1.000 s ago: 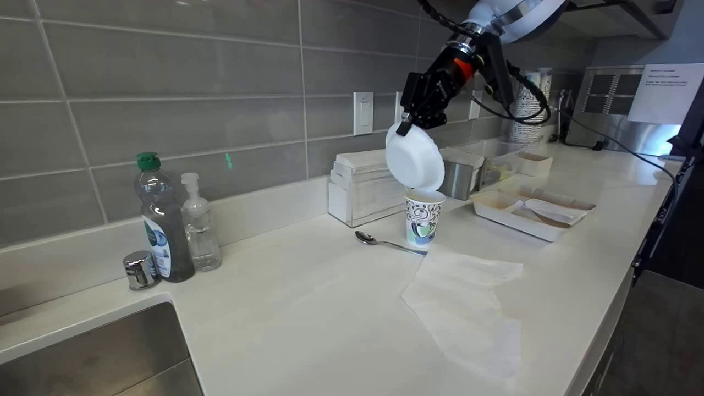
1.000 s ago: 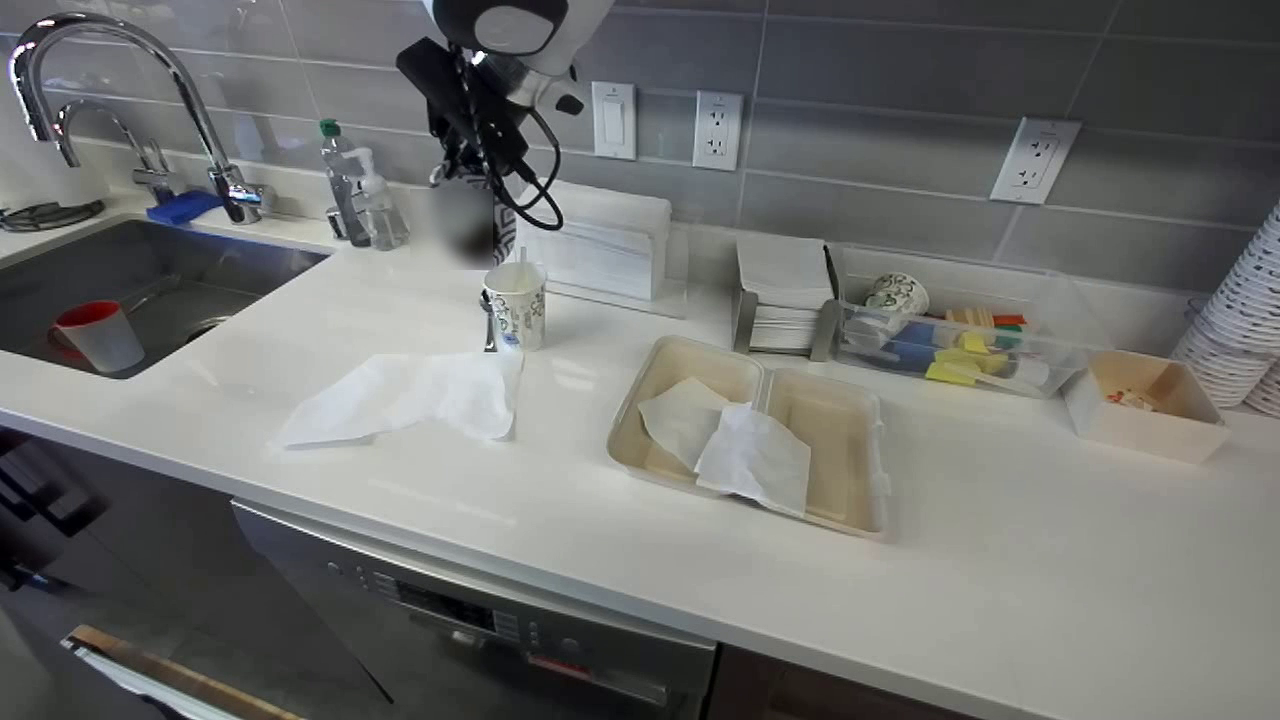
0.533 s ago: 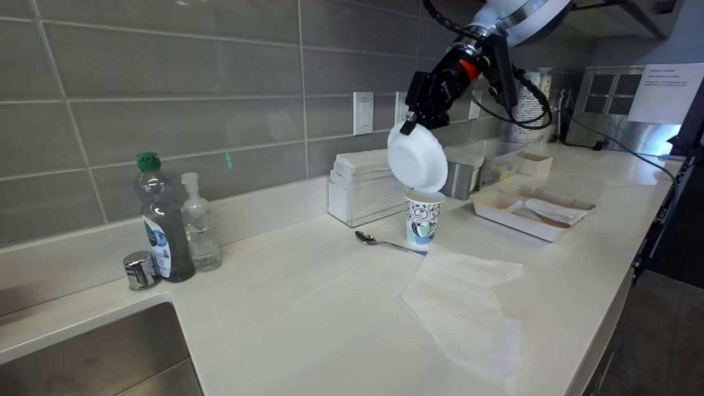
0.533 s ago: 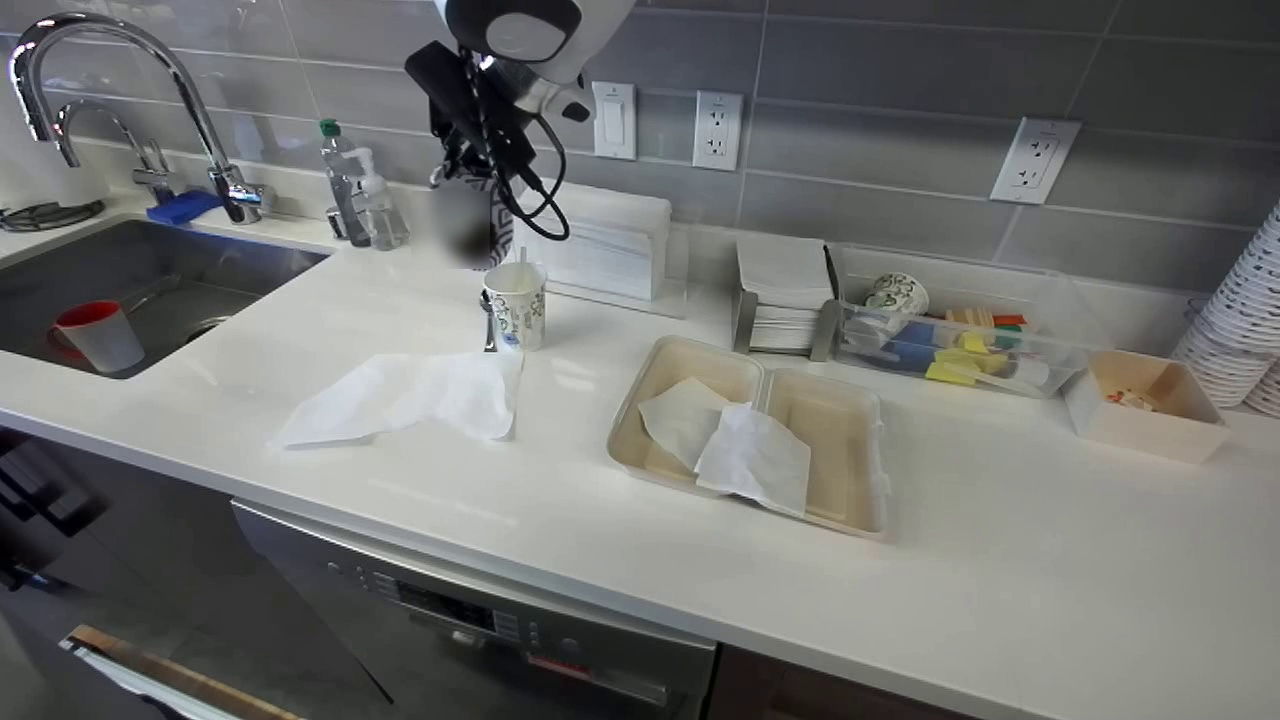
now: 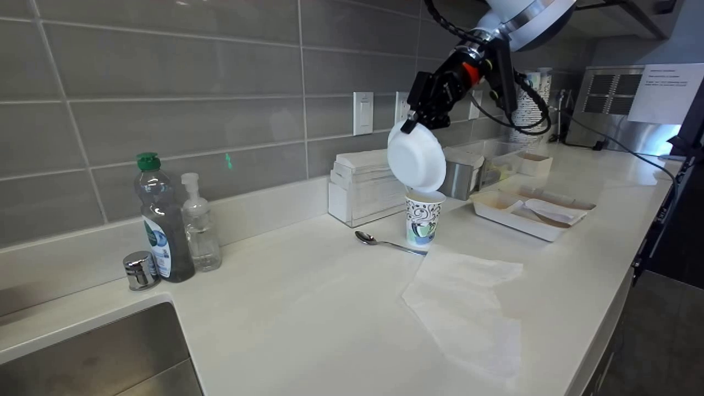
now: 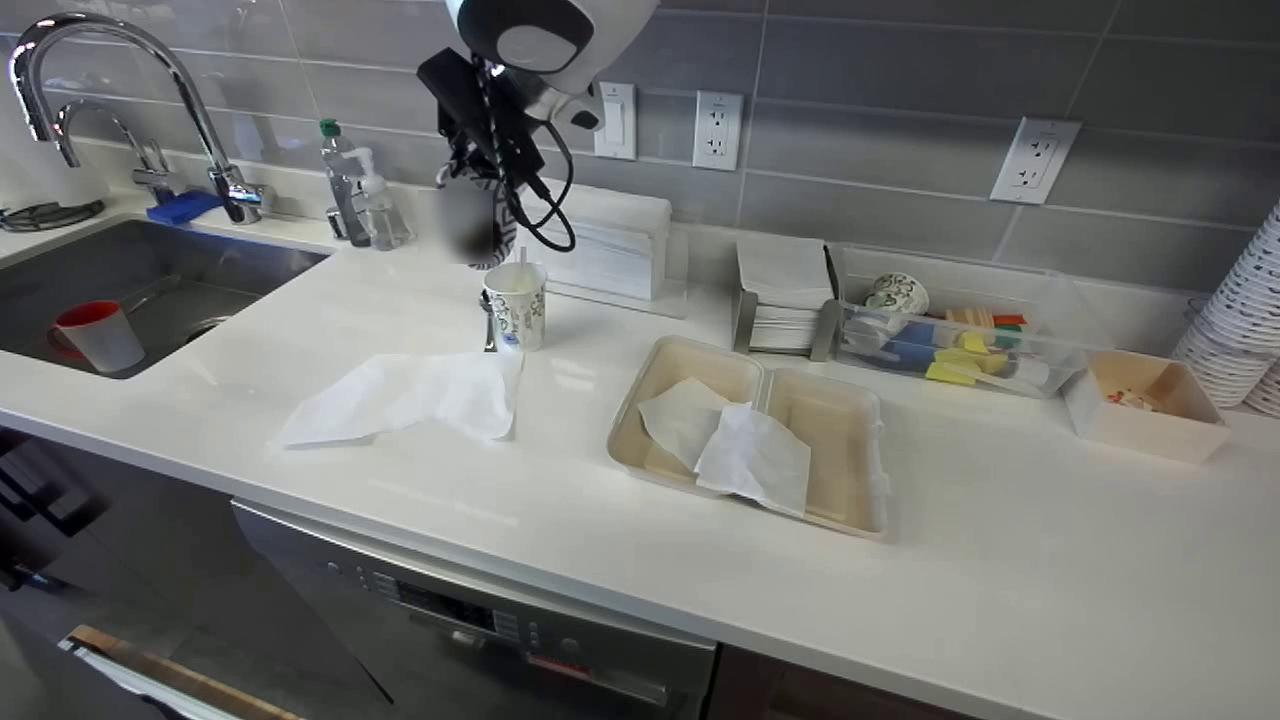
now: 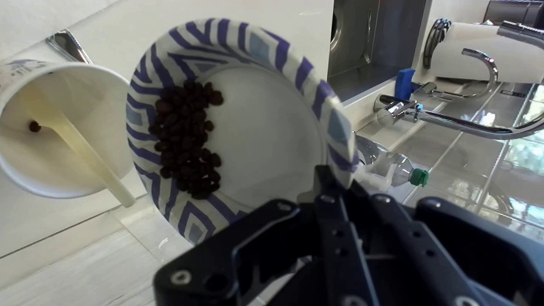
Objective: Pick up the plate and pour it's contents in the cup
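Both exterior views share the cup [image 5: 423, 221]: you look along the counter [image 5: 286, 319], sink [image 5: 104, 357] close at eight o'clock, or across toward the wall [image 6: 900, 130]. Your wrist view looks closely into the plate [image 7: 265, 131].

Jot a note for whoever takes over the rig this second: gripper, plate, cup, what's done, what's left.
Gripper: closed on the rim of the plate.
Plate: off the counter, tilted, low edge near the mouth of the cup.
Cup: upright on the counter, pale stick in it.
Done: plate lifted and tipped; a dark bit shows inside the cup.
Left: the heap of dark bits, banked on the plate's low side, is yet to pour; more tilt is probably needed.
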Available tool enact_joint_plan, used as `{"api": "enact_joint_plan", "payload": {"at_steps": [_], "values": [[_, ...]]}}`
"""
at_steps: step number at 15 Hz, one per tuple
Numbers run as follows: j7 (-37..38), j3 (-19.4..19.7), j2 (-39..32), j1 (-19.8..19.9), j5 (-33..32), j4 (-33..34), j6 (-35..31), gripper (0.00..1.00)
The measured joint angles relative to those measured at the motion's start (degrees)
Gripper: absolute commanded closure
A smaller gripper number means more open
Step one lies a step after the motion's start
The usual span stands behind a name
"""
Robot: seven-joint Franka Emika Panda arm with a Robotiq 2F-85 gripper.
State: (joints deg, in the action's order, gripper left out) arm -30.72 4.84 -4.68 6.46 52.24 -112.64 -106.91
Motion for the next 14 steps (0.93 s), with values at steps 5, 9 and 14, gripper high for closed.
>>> {"api": "enact_joint_plan", "payload": {"at_steps": [5,9,14], "values": [[-1.8,0.3,-0.6,0.6,0.9,0.0,0.9,0.99],[-3.2,0.5,-1.2,1.0,1.9,0.0,0.9,0.99],[-4.8,0.6,-1.8,1.2,3.4,0.0,0.9,0.99]]}}
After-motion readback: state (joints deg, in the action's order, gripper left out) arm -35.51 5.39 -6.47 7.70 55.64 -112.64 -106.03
